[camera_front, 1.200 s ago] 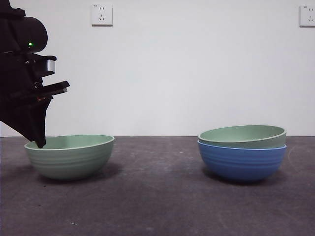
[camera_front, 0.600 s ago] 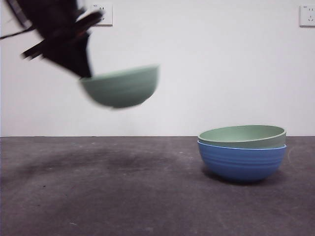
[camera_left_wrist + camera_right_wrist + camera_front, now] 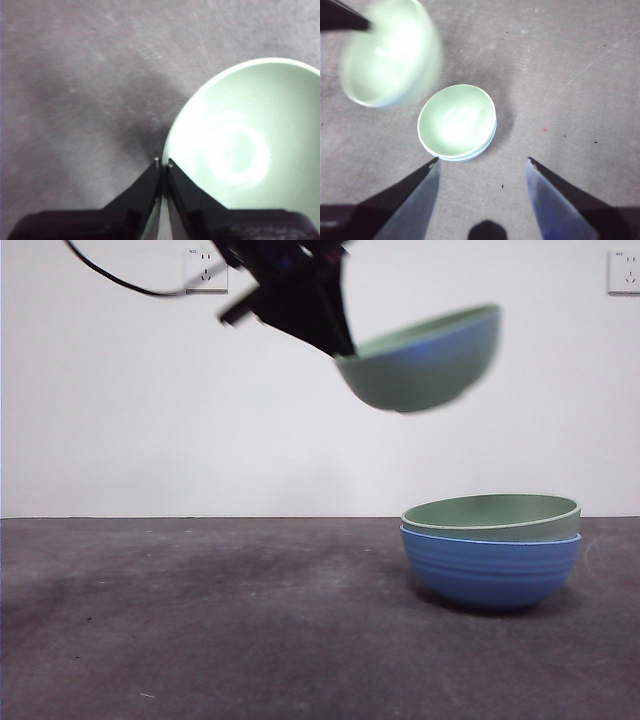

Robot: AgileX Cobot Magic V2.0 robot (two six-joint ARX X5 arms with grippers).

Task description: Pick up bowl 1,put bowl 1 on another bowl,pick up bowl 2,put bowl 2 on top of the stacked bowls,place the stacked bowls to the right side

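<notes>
The dark grey table bears only the blue bowl, a green bowl nested inside.

Pale green bowls: I count two, bowl 2 up in the air and bowl 1 nested in the blue one.
Blue bowls: I see one, another bowl, on the counter.
Bowls in all: three.
Hands: I count two, the left hand and the right hand.
Wall sockets: I see two, one at upper left and one at upper right.
</notes>
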